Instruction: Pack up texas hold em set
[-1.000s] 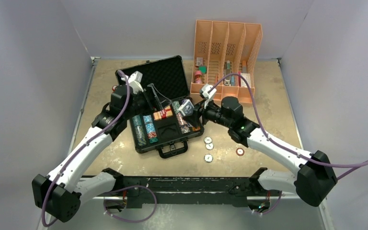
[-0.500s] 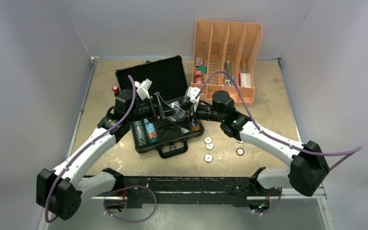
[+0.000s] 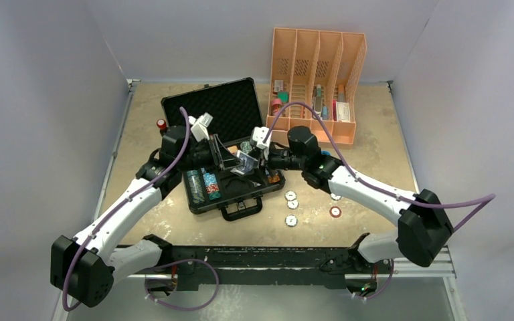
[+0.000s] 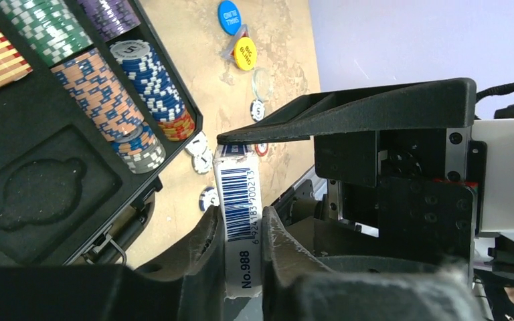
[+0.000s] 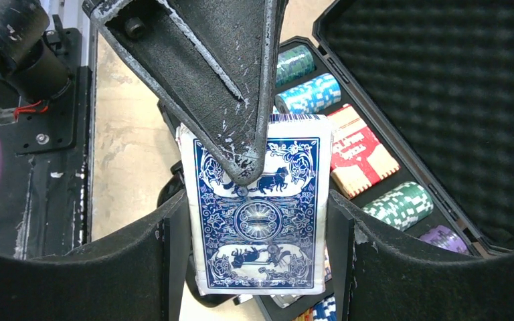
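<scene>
The black briefcase (image 3: 222, 110) lies open, its foam lid propped back. Rows of poker chips (image 3: 201, 184) fill its slots, and a red card deck (image 5: 361, 157) sits in the tray. Above the tray both grippers hold one blue card deck (image 3: 244, 162). My right gripper (image 5: 256, 204) is starting to open across the width of the blue deck (image 5: 258, 214). My left gripper (image 4: 241, 227) is shut on the barcoded thin edge of the same deck (image 4: 239, 200). Small round dealer buttons (image 3: 290, 196) lie on the table to the right of the case.
An orange slotted organizer (image 3: 318, 67) stands at the back right with small items in it. A red-topped black cylinder (image 3: 161, 124) sits left of the case lid. Blue and yellow round markers (image 4: 245, 53) lie on the table. An empty foam recess (image 4: 37, 194) shows in the tray.
The right arm carried the blue deck leftward over the case. The left gripper came in from the left and closed on the deck's edge.
</scene>
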Available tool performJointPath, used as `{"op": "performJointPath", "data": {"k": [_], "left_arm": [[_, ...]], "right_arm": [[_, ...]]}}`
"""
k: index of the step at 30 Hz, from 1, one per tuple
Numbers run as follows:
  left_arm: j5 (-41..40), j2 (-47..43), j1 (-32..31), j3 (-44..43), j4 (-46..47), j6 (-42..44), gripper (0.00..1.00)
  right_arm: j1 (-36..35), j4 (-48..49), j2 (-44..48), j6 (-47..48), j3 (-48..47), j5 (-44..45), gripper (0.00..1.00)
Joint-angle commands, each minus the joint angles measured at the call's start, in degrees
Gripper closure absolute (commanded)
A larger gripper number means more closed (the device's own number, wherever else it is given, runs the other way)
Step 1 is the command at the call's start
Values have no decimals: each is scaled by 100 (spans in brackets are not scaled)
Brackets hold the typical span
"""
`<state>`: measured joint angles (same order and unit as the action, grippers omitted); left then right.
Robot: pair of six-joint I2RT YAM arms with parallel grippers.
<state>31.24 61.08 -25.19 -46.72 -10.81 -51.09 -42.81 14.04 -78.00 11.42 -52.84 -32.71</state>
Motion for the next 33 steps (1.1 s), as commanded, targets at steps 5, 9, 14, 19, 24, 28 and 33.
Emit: {"op": "performJointPath", "data": {"k": [5,9,14,19,24,28,33], "left_arm": [[-470,-94,14,-203,-42,347,100],[-1791,-317,14,-148,-267,249,100],[-2698,-362,3,184,-190,5,100],[-2565,-122,-4,706,450,-549,100],[-2781,-81,-75,1083,803,-875,100],[-2767,-59,-163,1327,948,-956,100],[-2579,108,-243,1602,1494,-1225,100]], "right_arm": [[-26,274,179,-279,-338,150,11],[-31,587,538,-713,47,754,3],[-27,1518,1220,-1518,903,1900,4],[-30,1928,1469,-2015,1312,2335,5],[-28,1966,1432,-2210,1435,2413,7],[-26,1921,1352,-2285,1441,2465,7],[-26,1935,1275,-2301,1436,2492,8]]}}
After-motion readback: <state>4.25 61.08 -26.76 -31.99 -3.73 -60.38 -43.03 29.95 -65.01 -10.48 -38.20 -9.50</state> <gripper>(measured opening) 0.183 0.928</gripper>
